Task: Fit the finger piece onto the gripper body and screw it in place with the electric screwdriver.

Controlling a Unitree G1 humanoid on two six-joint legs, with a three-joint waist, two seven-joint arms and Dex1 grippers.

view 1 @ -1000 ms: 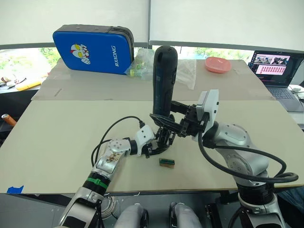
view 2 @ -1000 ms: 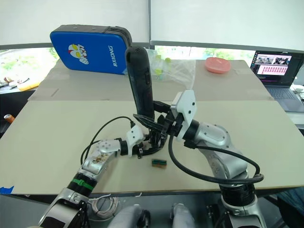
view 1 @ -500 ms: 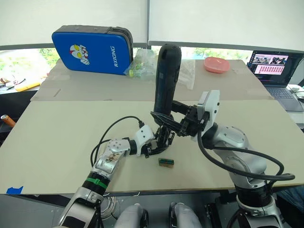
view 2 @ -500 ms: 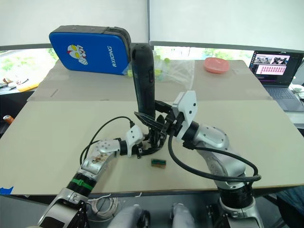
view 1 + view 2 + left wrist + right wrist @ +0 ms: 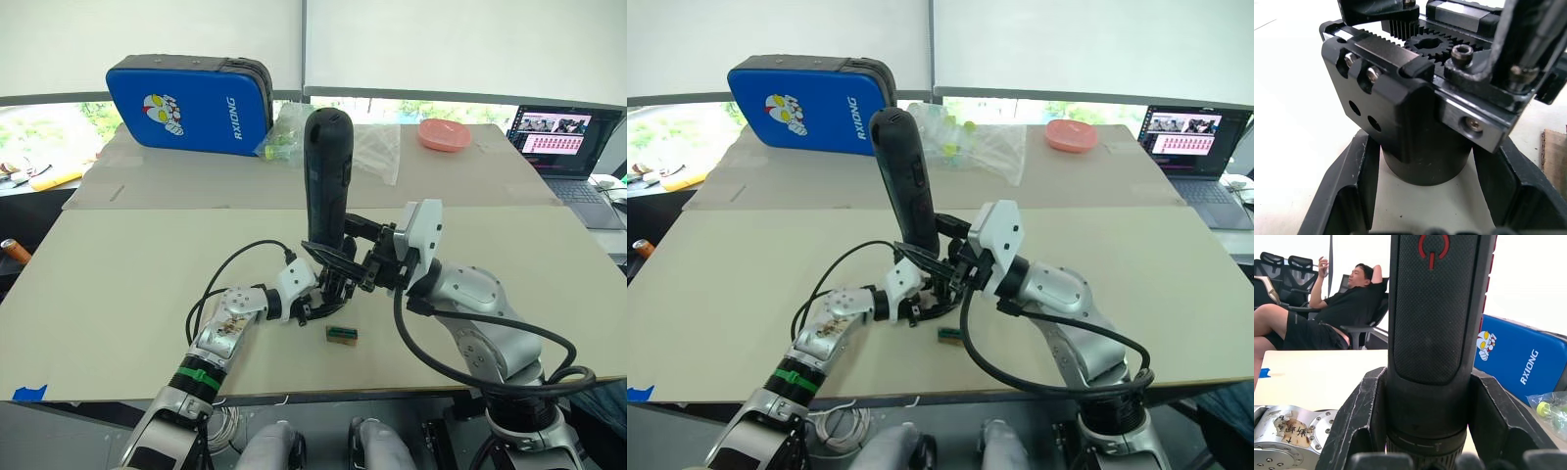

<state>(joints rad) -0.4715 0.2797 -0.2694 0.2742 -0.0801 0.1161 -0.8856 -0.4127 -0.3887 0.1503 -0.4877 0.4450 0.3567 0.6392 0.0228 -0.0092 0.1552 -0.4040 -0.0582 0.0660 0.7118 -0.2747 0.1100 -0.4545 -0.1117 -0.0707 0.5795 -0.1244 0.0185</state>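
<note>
Left eye view, blue case (image 5: 191, 102) marked "RXIONG"

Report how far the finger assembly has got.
Gripping is done: the left gripper is shut on the gripper body, and the right gripper holds the electric screwdriver upright over it. In hand: the bit stands at the body's top. Left: whether the screw is seated cannot be told.
</note>
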